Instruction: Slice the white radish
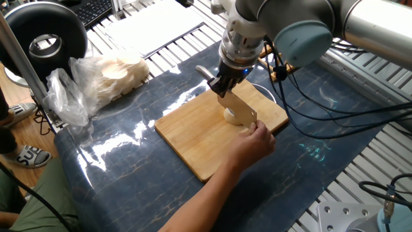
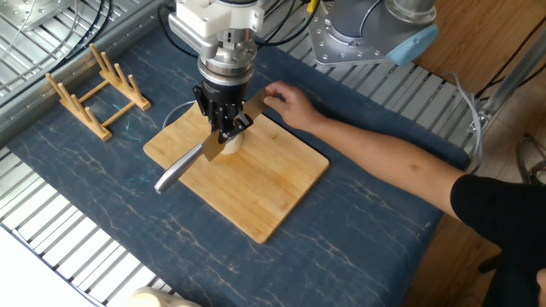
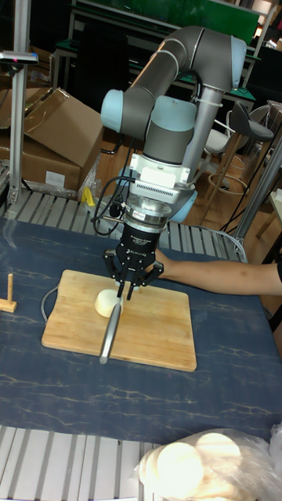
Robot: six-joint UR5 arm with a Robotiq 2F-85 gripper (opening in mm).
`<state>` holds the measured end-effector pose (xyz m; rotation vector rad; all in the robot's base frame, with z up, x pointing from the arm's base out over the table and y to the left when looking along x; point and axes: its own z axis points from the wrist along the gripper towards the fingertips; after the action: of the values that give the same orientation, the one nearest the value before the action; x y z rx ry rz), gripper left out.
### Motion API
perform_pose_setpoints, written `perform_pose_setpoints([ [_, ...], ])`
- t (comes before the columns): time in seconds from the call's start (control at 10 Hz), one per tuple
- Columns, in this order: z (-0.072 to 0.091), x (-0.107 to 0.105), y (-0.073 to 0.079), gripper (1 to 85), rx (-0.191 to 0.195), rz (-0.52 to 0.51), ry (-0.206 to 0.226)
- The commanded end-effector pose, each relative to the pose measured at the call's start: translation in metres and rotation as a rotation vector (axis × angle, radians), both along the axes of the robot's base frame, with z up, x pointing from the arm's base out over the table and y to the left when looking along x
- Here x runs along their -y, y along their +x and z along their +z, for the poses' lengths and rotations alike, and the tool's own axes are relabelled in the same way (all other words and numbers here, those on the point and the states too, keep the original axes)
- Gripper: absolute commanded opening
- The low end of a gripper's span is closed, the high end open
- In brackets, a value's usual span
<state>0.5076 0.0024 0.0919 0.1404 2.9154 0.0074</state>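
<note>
The white radish (image 1: 229, 116) (image 2: 233, 145) (image 3: 104, 302) is a small cream-white chunk on the wooden cutting board (image 1: 193, 138) (image 2: 264, 192) (image 3: 157, 329). My gripper (image 1: 223, 84) (image 2: 223, 130) (image 3: 128, 288) is shut on a knife (image 1: 239, 109) (image 2: 177, 174) (image 3: 110, 333). The blade rests against the top of the radish. A person's hand (image 1: 255, 138) (image 2: 290, 104) reaches in and holds the blade at its tip end. The blade and the hand hide part of the radish.
A clear plastic bag of pale round slices (image 1: 112, 74) (image 3: 207, 462) lies off the board. A wooden rack (image 2: 95, 81) stands on the blue mat. The person's forearm (image 2: 384, 153) crosses the mat beside the board. Cables (image 1: 309, 109) hang near the arm.
</note>
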Motion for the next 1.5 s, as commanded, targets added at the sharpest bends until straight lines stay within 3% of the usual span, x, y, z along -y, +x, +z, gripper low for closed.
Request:
perform_pose_setpoints([
  [0.0, 0.0021, -0.0002, 0.0, 24.3, -0.002, 0.006, 0.01],
  [0.3, 0.0056, 0.0031, -0.0051, 23.3, -0.034, 0.04, 0.008],
  [1.4, 0.0072, 0.0086, -0.009, 16.3, -0.063, 0.013, 0.006],
])
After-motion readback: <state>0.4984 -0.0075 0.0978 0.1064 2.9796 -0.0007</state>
